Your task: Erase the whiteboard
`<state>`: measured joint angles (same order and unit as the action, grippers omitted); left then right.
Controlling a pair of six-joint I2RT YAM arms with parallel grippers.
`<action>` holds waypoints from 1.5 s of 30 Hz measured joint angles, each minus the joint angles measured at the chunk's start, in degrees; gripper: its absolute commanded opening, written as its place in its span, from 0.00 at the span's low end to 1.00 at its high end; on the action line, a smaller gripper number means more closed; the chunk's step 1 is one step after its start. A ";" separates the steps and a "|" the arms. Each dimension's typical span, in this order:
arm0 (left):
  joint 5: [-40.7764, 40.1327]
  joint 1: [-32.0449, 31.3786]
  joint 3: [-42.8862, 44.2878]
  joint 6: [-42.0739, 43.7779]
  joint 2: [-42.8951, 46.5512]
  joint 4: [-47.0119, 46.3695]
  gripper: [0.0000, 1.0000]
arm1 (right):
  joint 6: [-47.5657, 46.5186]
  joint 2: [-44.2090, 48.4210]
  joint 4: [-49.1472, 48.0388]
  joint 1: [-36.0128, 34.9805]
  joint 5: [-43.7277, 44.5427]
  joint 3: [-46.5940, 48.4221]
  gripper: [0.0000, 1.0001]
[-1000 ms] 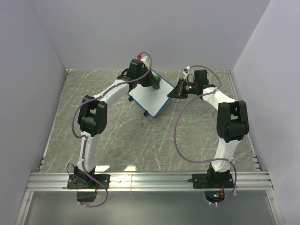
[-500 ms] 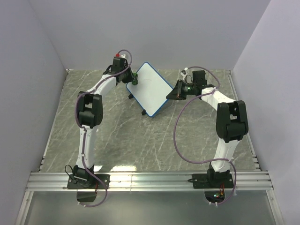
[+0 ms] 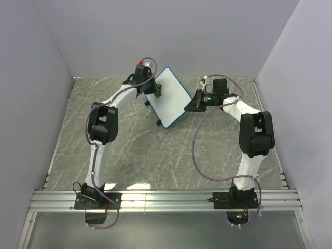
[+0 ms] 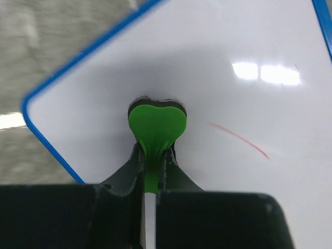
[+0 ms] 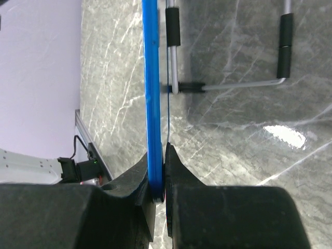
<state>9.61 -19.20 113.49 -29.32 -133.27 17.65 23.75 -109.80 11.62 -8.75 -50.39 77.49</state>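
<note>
Walls: plain pale walls box in your workspace on three sides, nothing fancy.
Table: grey marbled table, with an aluminium rail across the 6 o'clock edge where both arm bases are bolted.
Left arm: your left arm is stretched up toward 12 o'clock, with its wrist at the board's 9 o'clock side.
Right arm: your right arm bends in from 3 o'clock, with its wrist at the board's 3 o'clock edge.
Whiteboard: the blue-framed whiteboard sits toward 12 o'clock of the table's middle, between the two wrists. It's tilted up off the table, with one corner pointing down at 6 o'clock.
Stand: from the right wrist you can see a wire stand with black feet behind the frame.
Right gripper: your right gripper has its jaws nearly together, pinching the blue frame edge between them.
Left gripper: your left gripper is clamped tight on the stem of a green eraser.
Eraser: its heart-shaped head is pressed flat on the white surface, near the rounded corner at 9 o'clock.
Red stroke: one thin red stroke sits on the board just at 6 o'clock of the eraser, not touching it.
</note>
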 measured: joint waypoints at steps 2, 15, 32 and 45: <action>-0.02 -2.23 0.00 -0.52 0.26 -0.13 0.00 | 0.20 0.00 0.33 0.00 0.00 -0.20 0.00; 7.72 -7.74 8.61 -5.73 -0.72 1.64 0.00 | 0.59 0.00 0.44 0.00 0.28 -1.11 0.00; 3.30 -2.08 18.86 -9.84 -11.13 1.40 0.00 | -0.52 0.85 1.38 -0.13 0.04 -2.32 0.00; 3.58 -1.68 19.76 -12.20 -13.77 -3.87 0.00 | 0.04 2.86 1.44 -0.90 1.09 -4.74 0.00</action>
<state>13.19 -20.88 133.25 -41.52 -147.04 13.78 23.79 -106.94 13.06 -9.65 -49.30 72.75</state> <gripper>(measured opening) 0.075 0.125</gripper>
